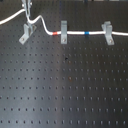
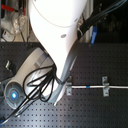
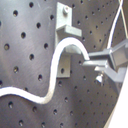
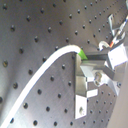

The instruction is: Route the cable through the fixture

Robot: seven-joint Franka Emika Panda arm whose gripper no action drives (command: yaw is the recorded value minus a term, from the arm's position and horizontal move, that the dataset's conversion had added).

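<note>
In the first wrist view the gripper (image 3: 95, 64) pinches the cable (image 3: 62, 50) between its fingers, just beside the fixture (image 3: 67, 22) — the cord arches over it. In the first exterior view the cable runs on through two upright brackets (image 1: 63, 31) on the perforated table (image 1: 65, 90).

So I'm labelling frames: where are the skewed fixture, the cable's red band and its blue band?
skewed fixture (image 1: 26, 33): first exterior view, on its grey upright.
red band (image 1: 55, 33): first exterior view, band's middle.
blue band (image 1: 86, 33): first exterior view, band's middle.
</note>
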